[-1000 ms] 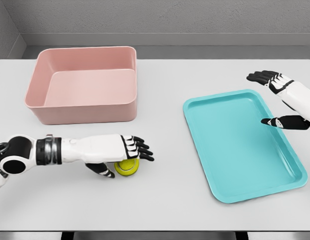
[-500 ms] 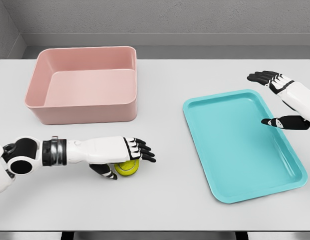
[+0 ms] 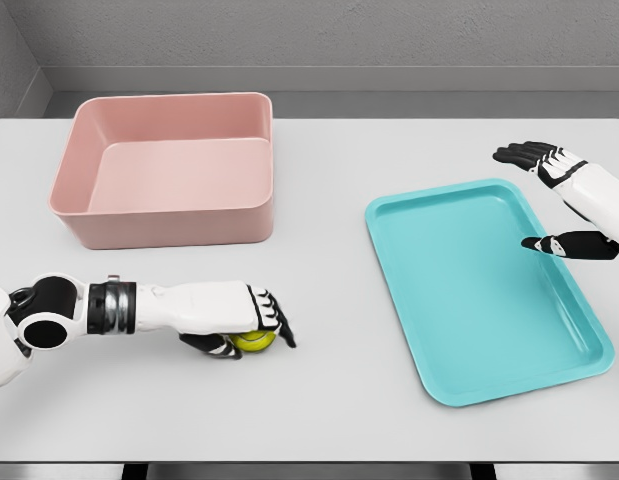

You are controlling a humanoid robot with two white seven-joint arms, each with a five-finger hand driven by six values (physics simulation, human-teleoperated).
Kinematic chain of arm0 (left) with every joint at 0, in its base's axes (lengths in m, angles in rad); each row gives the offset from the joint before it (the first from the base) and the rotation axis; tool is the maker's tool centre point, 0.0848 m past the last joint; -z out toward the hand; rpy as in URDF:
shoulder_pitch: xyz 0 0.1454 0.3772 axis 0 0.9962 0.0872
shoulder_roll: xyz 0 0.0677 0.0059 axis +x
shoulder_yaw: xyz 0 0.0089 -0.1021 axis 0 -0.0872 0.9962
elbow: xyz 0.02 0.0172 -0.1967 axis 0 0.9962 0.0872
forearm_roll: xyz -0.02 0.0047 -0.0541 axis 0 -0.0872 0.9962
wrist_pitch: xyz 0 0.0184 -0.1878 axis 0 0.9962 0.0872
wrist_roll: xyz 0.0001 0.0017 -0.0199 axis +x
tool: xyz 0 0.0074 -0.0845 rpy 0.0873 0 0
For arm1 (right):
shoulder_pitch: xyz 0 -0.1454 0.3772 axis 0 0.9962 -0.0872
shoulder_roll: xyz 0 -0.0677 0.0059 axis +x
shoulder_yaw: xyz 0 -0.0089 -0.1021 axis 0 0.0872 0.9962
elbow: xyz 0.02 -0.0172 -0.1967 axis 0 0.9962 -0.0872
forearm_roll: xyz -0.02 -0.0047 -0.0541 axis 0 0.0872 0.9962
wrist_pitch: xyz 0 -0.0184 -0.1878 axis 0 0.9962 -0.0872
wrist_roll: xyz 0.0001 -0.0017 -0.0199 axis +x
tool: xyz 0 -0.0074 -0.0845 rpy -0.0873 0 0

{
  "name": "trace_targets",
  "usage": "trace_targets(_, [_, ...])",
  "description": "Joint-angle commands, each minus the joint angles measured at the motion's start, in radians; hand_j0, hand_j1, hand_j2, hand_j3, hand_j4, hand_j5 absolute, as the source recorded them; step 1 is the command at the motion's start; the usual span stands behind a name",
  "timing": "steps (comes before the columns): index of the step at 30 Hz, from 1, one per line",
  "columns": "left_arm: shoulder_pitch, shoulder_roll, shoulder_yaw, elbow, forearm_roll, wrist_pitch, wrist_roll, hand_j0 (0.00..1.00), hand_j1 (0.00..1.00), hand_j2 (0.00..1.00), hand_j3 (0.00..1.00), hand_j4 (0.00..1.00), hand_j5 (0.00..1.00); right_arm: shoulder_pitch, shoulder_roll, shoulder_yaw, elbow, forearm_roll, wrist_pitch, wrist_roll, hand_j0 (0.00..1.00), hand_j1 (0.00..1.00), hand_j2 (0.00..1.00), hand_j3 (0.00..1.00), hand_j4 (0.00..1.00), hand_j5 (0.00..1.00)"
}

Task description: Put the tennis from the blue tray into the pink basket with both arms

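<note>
Your left hand [image 3: 251,322] lies low over the tennis ball [image 3: 253,341] on the near left of the table [image 3: 329,200], palm down, fingers curled over the ball's top and thumb tucked under its near side, so only a yellow-green sliver shows beneath the black fingertips. That cupped, from-above hold looks chosen because the ball sits on bare tabletop where it could roll; capping it pins it before any lift. Whether the grip is truly tight enough to carry, you cannot tell from this angle, but the fingers are wrapped around it rather than spread. The forearm runs in flat from the left edge, close to the surface, which keeps the wrist level with the ball. Beyond the hand, the pink basket [image 3: 159,215] stands at the far left, its near wall between you and the open interior, so the ball will have to go up and over that wall. The blue tray [image 3: 589,340] lies well apart on the right and holds nothing; the ball is already out of it. Your right hand [image 3: 569,205] hangs above the tray's far right rim, fingers loose and spread, thumb pointing inward, gripping nothing, apparently parked clear of the left arm's path.
</note>
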Motion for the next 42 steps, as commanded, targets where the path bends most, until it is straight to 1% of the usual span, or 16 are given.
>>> trace_targets(1, [0.000, 0.000, 0.000, 0.000, 0.007, 0.001, -0.012, 0.62, 0.62, 0.62, 0.62, 0.62, 0.62, 0.000, -0.001, 0.000, 0.000, -0.008, 0.003, -0.001, 1.00, 1.00, 1.00, 1.00, 1.00, 1.00])
trace_targets(4, [0.000, 0.000, 0.000, -0.002, 0.007, 0.001, -0.024, 0.56, 0.56, 0.56, 0.56, 0.56, 0.56, 0.000, -0.001, 0.000, 0.001, -0.008, 0.003, -0.001, 1.00, 1.00, 1.00, 1.00, 1.00, 1.00])
trace_targets(6, [0.000, 0.000, 0.000, -0.002, 0.007, 0.001, -0.024, 0.55, 0.55, 0.55, 0.55, 0.55, 0.55, 0.000, -0.001, 0.000, 0.001, -0.008, 0.003, -0.001, 1.00, 1.00, 1.00, 1.00, 1.00, 1.00])
trace_targets(10, [-0.005, 0.000, 0.002, -0.006, 0.007, 0.001, -0.024, 0.55, 0.55, 0.55, 0.55, 0.55, 0.55, 0.000, -0.001, 0.000, 0.003, -0.008, 0.003, -0.001, 1.00, 1.00, 1.00, 1.00, 1.00, 1.00])
trace_targets(13, [-0.028, 0.002, 0.002, -0.013, 0.013, 0.001, -0.024, 0.55, 0.55, 0.55, 0.55, 0.55, 0.55, 0.000, -0.001, 0.000, 0.003, -0.008, 0.003, -0.001, 1.00, 1.00, 1.00, 1.00, 1.00, 1.00])
trace_targets(26, [-0.058, 0.023, 0.005, -0.039, 0.019, 0.001, -0.024, 0.55, 0.55, 0.55, 0.55, 0.55, 0.55, 0.000, -0.001, 0.000, 0.003, -0.008, 0.003, -0.001, 1.00, 1.00, 1.00, 1.00, 1.00, 1.00])
trace_targets(37, [-0.103, 0.060, 0.010, -0.054, 0.045, 0.001, -0.022, 0.56, 0.56, 0.56, 0.56, 0.56, 0.56, 0.000, -0.001, 0.000, 0.003, -0.008, 0.003, -0.001, 1.00, 1.00, 1.00, 1.00, 1.00, 1.00])
trace_targets(42, [-0.141, 0.063, 0.008, -0.052, 0.057, 0.001, -0.022, 0.56, 0.56, 0.56, 0.56, 0.56, 0.56, 0.000, -0.001, 0.000, 0.003, -0.008, 0.003, -0.001, 1.00, 1.00, 1.00, 1.00, 1.00, 1.00])
